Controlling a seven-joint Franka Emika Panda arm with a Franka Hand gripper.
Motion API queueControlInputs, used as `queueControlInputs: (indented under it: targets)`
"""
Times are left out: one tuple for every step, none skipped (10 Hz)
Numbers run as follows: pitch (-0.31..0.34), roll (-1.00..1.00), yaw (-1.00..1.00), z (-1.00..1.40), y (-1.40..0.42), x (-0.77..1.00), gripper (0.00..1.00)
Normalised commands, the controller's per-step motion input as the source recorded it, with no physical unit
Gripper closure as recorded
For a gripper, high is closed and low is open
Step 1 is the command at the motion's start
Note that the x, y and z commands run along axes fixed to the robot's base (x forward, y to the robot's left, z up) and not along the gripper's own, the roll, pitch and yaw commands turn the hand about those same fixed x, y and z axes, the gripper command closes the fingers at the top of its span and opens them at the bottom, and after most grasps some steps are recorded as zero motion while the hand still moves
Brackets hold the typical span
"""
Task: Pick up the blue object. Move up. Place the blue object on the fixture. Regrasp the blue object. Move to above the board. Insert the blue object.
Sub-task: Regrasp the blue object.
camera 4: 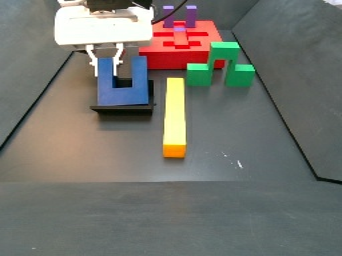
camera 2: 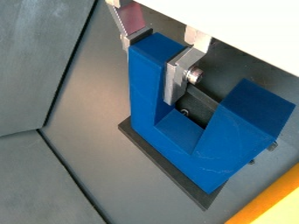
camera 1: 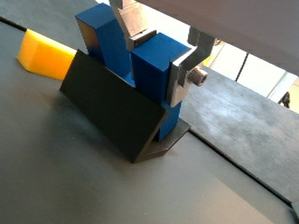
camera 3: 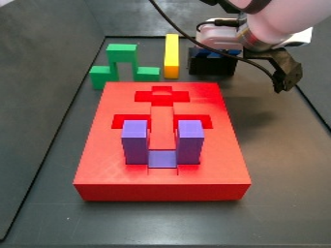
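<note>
The blue object point(camera 1: 146, 74) point(camera 2: 152, 101) stands upright on the fixture point(camera 1: 107, 109), a black block on a base plate point(camera 2: 176, 182), prongs pointing up. My gripper point(camera 1: 160, 59) point(camera 2: 152, 59) reaches down over one prong, with a silver finger point(camera 1: 184, 74) flat against its side and the opposite finger at its top edge. It looks shut on that prong. In both side views the gripper point(camera 3: 220, 44) point(camera 4: 112, 58) hangs over the blue object point(camera 3: 211, 66) point(camera 4: 123, 80), beside the red board point(camera 3: 116, 165) point(camera 4: 167, 50).
A purple U-shaped block point(camera 3: 155, 140) point(camera 4: 181, 15) sits in a recess of the board. A green block and a yellow bar point(camera 3: 171, 53) point(camera 4: 174, 115) point(camera 1: 45, 51) lie on the dark floor to one side of the fixture.
</note>
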Motion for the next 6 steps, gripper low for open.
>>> queueControlInputs:
  targets:
    - [0.000,0.00,0.00,0.00,0.00,0.00,1.00]
    - [0.000,0.00,0.00,0.00,0.00,0.00,1.00]
    - [0.000,0.00,0.00,0.00,0.00,0.00,1.00]
    - [0.000,0.00,0.00,0.00,0.00,0.00,1.00]
    - [0.000,0.00,0.00,0.00,0.00,0.00,1.00]
    - [0.000,0.00,0.00,0.00,0.00,0.00,1.00]
